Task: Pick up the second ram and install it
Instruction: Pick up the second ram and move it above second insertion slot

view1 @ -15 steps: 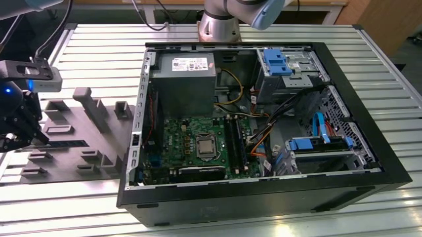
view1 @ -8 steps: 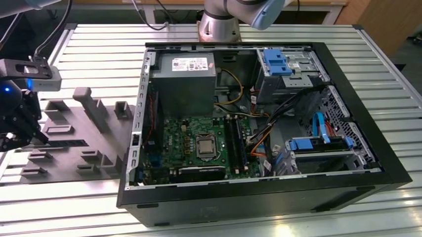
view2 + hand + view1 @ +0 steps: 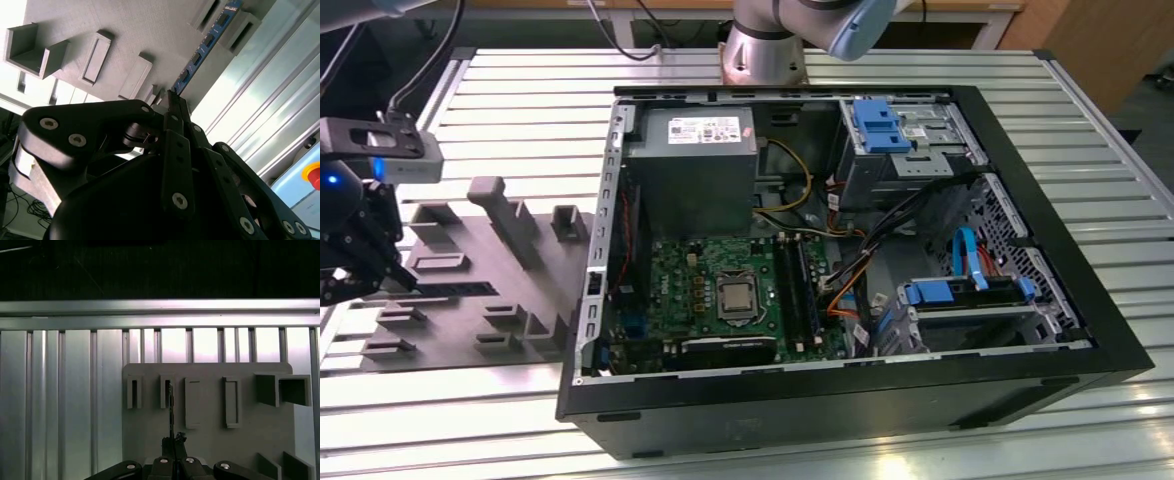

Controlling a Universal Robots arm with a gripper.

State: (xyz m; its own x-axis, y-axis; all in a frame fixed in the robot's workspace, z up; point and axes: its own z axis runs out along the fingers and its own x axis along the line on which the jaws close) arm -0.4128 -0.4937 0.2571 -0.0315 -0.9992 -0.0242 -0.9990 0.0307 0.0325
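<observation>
The second ram (image 3: 208,45) is caught at 1 end and is judged to be lifted already; the pick-up step is taken to be done.

Item 1, gripper (image 3: 173,97): set low over the grey holder tray (image 3: 454,322), at the exterior view's left. The jaws are drawn narrow and, as far as can be judged in both wrist views, are closed on the near end of the strip.

Item 2, second ram: a thin dark strip held on edge, above the light grey uprights (image 3: 243,29) of the tray. In the first wrist view it is seen edge-on, running straight from the fingertips to 1 of the tray's slots.

Item 3, computer case (image 3: 854,405): open, placed beside the tray on the slatted table (image 3: 520,100). A green board (image 3: 680,290) is laid in its floor, with long black slots (image 3: 794,290) on it. Which slot is already filled cannot be told.

Item 4, requirement: a carry to the case is judged necessary, with the strip kept firmly clamped and untwisted.
</observation>
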